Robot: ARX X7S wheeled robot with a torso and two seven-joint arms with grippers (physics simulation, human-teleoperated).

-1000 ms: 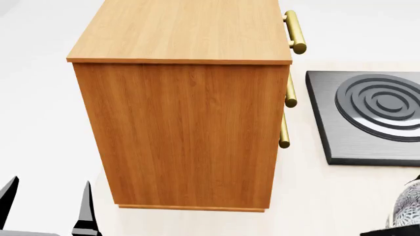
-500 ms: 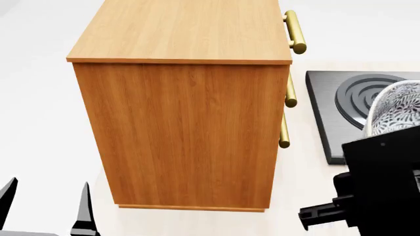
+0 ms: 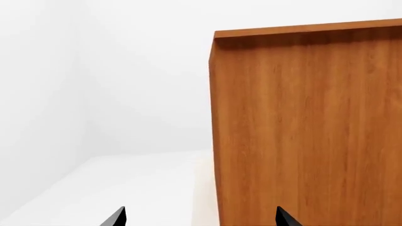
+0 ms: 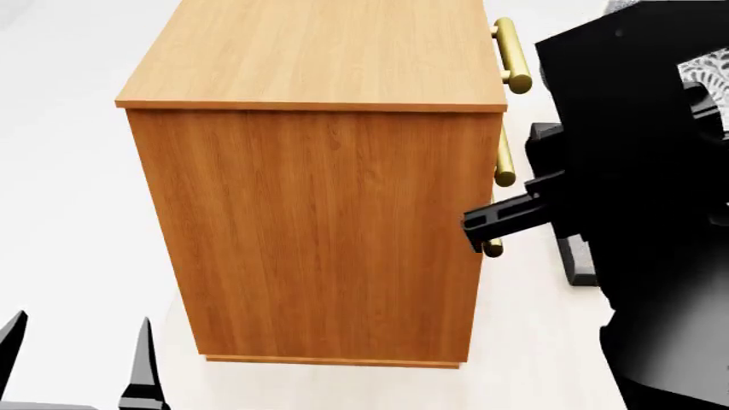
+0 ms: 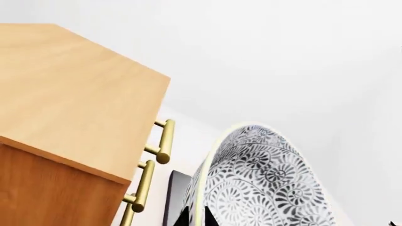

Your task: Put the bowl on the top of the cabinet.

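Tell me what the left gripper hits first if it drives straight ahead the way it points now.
Probably the tall orange-brown wood-grain cabinet: its side panel fills the view ahead of the left gripper, though one fingertip may pass beside its edge.

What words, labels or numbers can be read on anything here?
None. The cabinet shows only wood grain and brass handles; the bowl carries a grey pattern, no lettering.

Plain white walls (image 3: pixel 125 70), pale cream floor (image 4: pixel 535 342), even light
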